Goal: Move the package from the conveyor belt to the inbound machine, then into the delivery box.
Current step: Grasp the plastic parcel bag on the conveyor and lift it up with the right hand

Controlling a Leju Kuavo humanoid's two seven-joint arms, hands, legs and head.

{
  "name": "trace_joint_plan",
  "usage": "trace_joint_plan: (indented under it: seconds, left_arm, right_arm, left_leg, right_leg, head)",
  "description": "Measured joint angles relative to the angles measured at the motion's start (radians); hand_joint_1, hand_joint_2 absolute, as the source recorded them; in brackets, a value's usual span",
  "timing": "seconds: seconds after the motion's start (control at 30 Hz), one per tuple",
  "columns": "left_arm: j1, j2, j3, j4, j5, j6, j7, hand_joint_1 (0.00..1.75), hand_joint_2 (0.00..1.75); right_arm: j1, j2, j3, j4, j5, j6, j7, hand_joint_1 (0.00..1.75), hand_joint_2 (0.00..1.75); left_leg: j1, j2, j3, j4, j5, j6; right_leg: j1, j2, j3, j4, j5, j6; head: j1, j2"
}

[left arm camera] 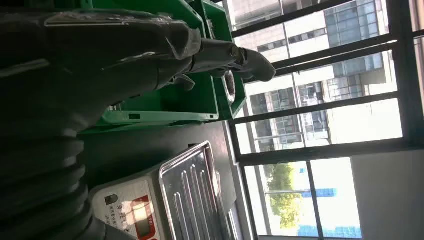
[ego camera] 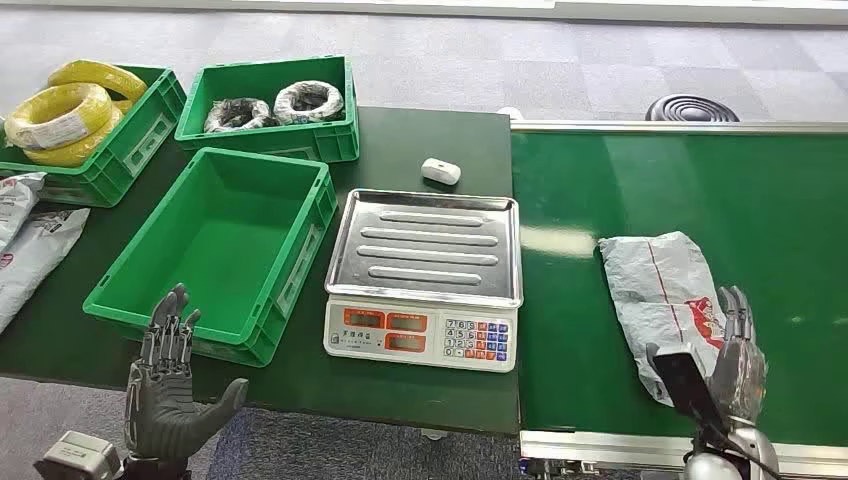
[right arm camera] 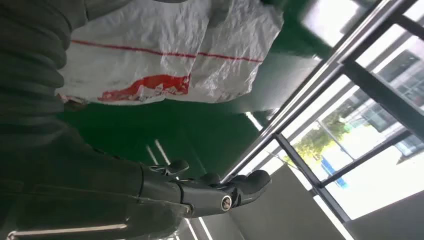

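A grey plastic package with red print lies flat on the green conveyor belt; the right wrist view shows the package close up. My right hand hovers at the package's near right corner, fingers straight and apart, holding nothing. The inbound machine is a scale with a bare steel tray, also seen as the scale from the left wrist. Left of it stands an empty green delivery box. My left hand is raised in front of that box, fingers spread, empty.
Two more green crates stand at the back: one with yellow cable coils, one with wrapped dark coils. Grey bags lie at the far left. A small white device sits behind the scale.
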State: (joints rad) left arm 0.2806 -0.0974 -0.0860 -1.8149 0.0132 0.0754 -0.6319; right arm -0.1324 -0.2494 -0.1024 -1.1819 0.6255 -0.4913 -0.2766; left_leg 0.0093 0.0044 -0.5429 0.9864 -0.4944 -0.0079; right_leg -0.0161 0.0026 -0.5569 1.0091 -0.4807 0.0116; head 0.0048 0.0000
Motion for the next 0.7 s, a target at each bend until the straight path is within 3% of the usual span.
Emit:
trace_joint_plan:
  seconds: [0.13,0.27,0.5,0.57,0.7]
  left_arm:
    - [-0.003,0.015,-0.021,0.009,0.013,0.007,-0.002,0.00,1.75]
    - [-0.010,0.034,-0.043,0.021,0.020,0.008,-0.002,0.00,1.75]
    - [-0.027,0.045,-0.054,0.028,0.012,-0.017,0.013,0.00,1.75]
    - [-0.032,0.044,-0.054,0.028,0.004,-0.024,0.022,0.00,1.75]
    - [-0.037,0.040,-0.053,0.028,-0.008,-0.031,0.035,0.00,1.75]
  right_arm:
    - [-0.157,-0.062,0.000,0.184,0.067,0.057,0.100,0.00,1.75]
    - [-0.300,-0.127,0.002,0.397,0.128,0.183,0.232,0.00,1.75]
    - [-0.406,-0.161,0.003,0.653,0.164,0.449,0.329,0.00,1.75]
    - [-0.423,-0.161,0.003,0.699,0.166,0.508,0.357,0.15,1.75]
    - [-0.461,-0.160,0.003,0.756,0.179,0.609,0.402,1.42,1.75]
  left_leg:
    - [0.000,-0.003,0.000,0.000,0.001,0.001]
    - [0.000,-0.004,-0.002,0.000,0.001,0.001]
    - [0.000,-0.004,-0.004,0.000,0.001,0.001]
    - [0.000,-0.004,-0.004,0.000,0.001,0.001]
    - [0.000,-0.004,-0.004,0.000,0.001,0.001]
  right_leg:
    - [0.000,-0.002,0.000,0.000,0.000,0.000]
    - [0.000,-0.003,0.000,0.000,0.000,0.000]
    - [0.000,-0.003,-0.002,0.000,0.000,0.000]
    - [0.000,-0.003,-0.002,0.000,0.000,0.000]
    - [0.000,-0.003,-0.002,0.000,0.000,0.000]
  head:
    - [0.000,0.000]
    - [0.000,0.000]
    - [0.000,0.000]
    - [0.000,0.000]
    - [0.000,0.000]
